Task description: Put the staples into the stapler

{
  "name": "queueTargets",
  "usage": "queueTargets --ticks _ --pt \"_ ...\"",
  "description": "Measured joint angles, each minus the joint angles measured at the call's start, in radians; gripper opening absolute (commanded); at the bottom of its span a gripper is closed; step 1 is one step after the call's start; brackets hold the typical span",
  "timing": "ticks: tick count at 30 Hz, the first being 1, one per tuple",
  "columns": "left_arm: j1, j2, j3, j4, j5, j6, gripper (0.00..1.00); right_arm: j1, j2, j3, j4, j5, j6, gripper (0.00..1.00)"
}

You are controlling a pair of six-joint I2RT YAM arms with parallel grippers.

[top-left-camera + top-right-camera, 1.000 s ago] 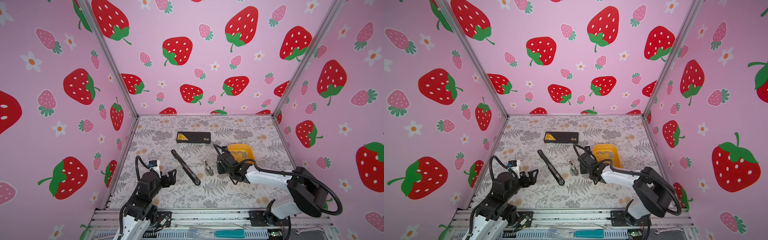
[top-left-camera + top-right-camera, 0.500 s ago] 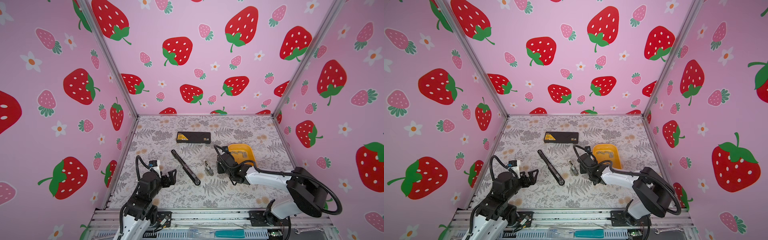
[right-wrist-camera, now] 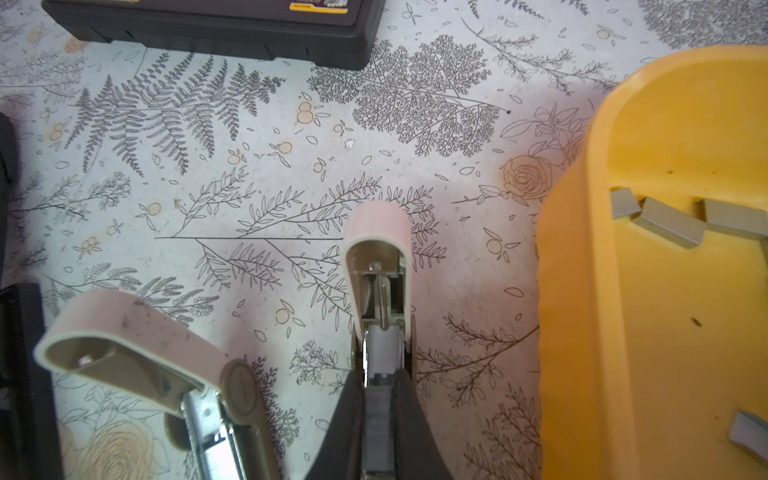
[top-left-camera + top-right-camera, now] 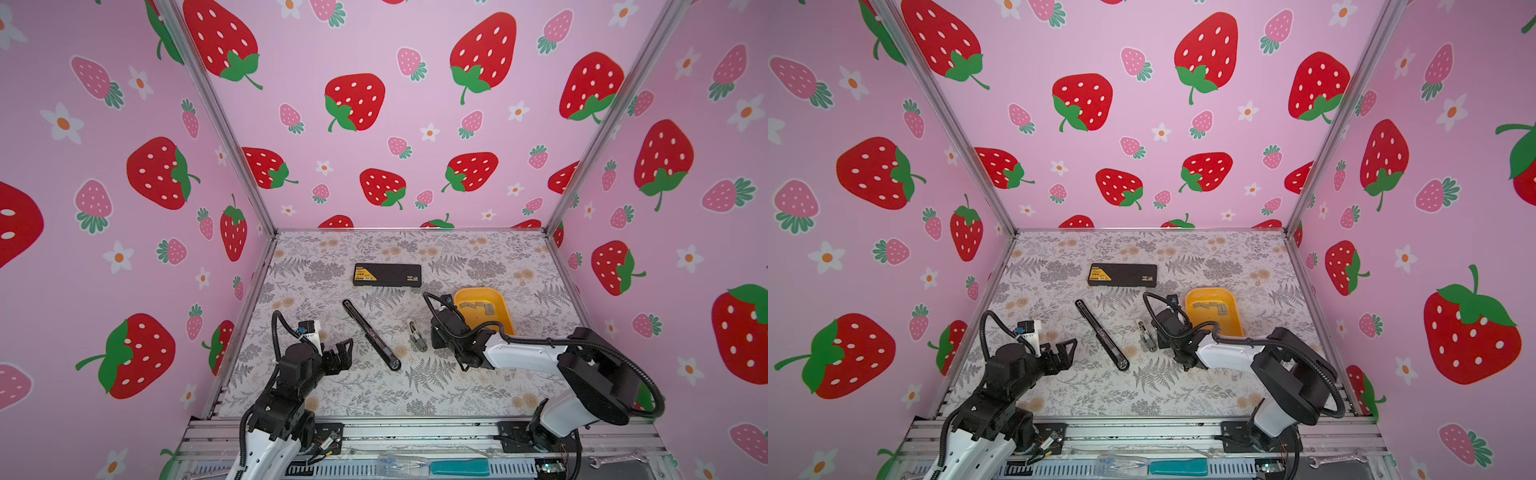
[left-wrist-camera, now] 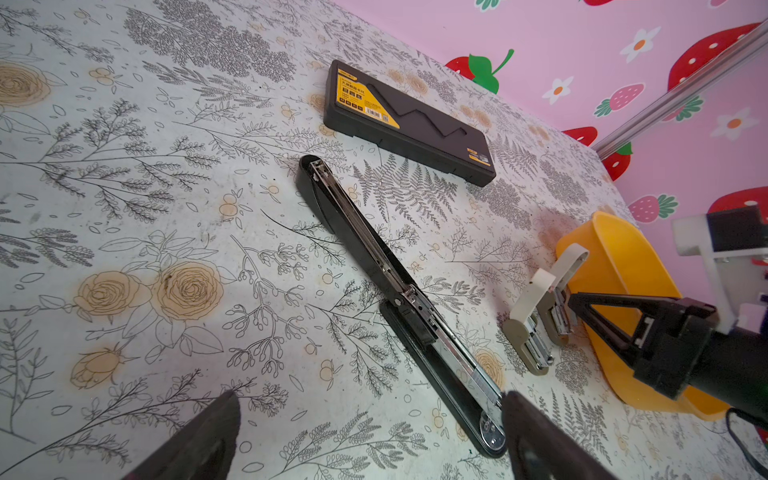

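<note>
Right end effector [image 3: 377,384] is clamped on a staple strip [image 3: 376,419], whose tip is at the open stapler [image 3: 378,226] beside the yellow tray [image 3: 582,291], where more staples [image 3: 669,222] lie loose. Left end effector [image 4: 348,352] hangs wide open and empty above the bench [image 4: 415,395], near a long black stapler [image 4: 370,334]

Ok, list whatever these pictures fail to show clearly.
Staple strip: right wrist view, sides covered by the right gripper, lower end cut by the frame edge.
Stapler at its tip: in both top views, largely hidden behind the right arm.
Black case label: print too small everywhere.
Yellow tray: partly cut off by the right wrist view's edge.
</note>
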Motion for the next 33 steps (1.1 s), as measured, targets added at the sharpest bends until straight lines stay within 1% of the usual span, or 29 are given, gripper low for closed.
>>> queueTargets --ticks 33 --pt "0.000 0.013 0.000 0.001 0.000 0.000 0.99 0.000 0.018 0.000 0.014 0.019 -0.004 0.13"
